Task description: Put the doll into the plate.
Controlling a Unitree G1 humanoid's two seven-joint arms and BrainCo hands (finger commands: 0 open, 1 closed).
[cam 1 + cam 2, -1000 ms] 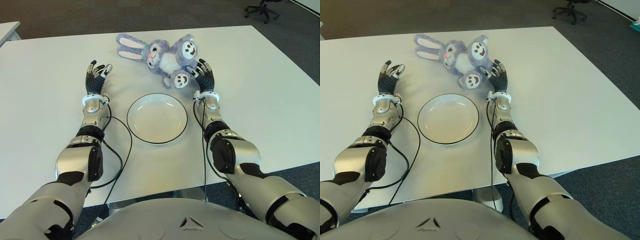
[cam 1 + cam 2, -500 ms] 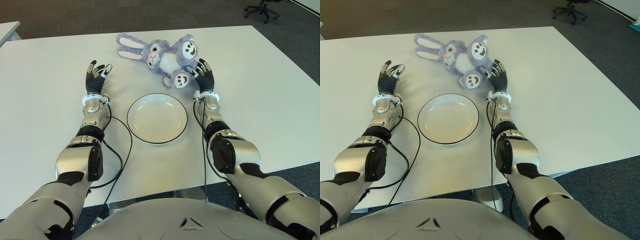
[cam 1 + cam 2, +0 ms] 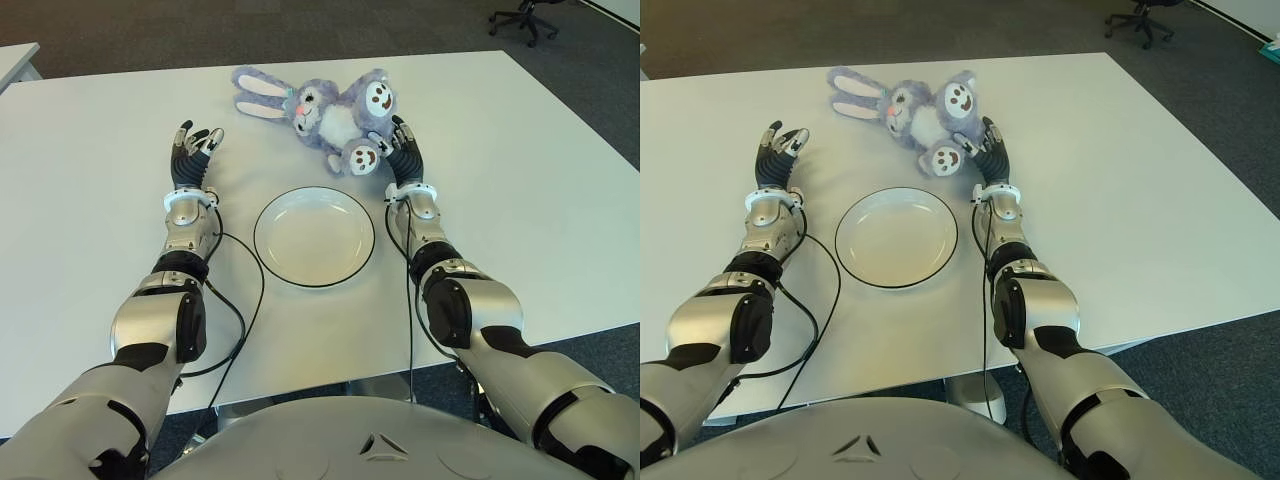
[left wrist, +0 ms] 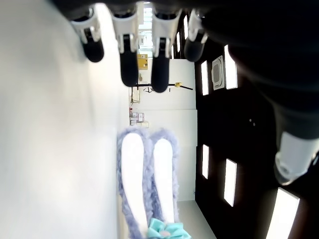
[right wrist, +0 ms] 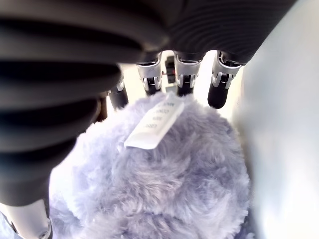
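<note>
Presently the right robot hand (image 3: 404, 152) is held just above the white desk (image 3: 520, 170) with its fingers (image 5: 219, 89) extended around the near foot of the doll (image 3: 330, 108). In the right wrist view the purple fur is filling the space in front of the palm, a white sewn-in label (image 5: 154, 121) is showing on top of it, and the fingertips are reaching past the fur, not yet curled tight. So the hand is cupping the foot loosely, touching it, but not gripping.

The doll, a purple plush rabbit, is lying on its back on the desk, beyond the plate (image 3: 314, 236), not in it. Its long ears are pointing toward the robot's left, its two round white-soled feet toward the right hand. The plate, white with a dark rim, is sitting between the two forearms, just nearer the robot than the rabbit, with bare desk between them.

The left robot hand (image 3: 192, 152) is showing to the left of the plate, fingers straight and relaxed, holding nothing; its wrist view is showing the rabbit's ears (image 4: 148, 186) farther off across the desk.

Black cables (image 3: 236, 300) are trailing from both forearms along the desk. An office chair (image 3: 526, 14) is standing on the dark carpet beyond the far right corner.
</note>
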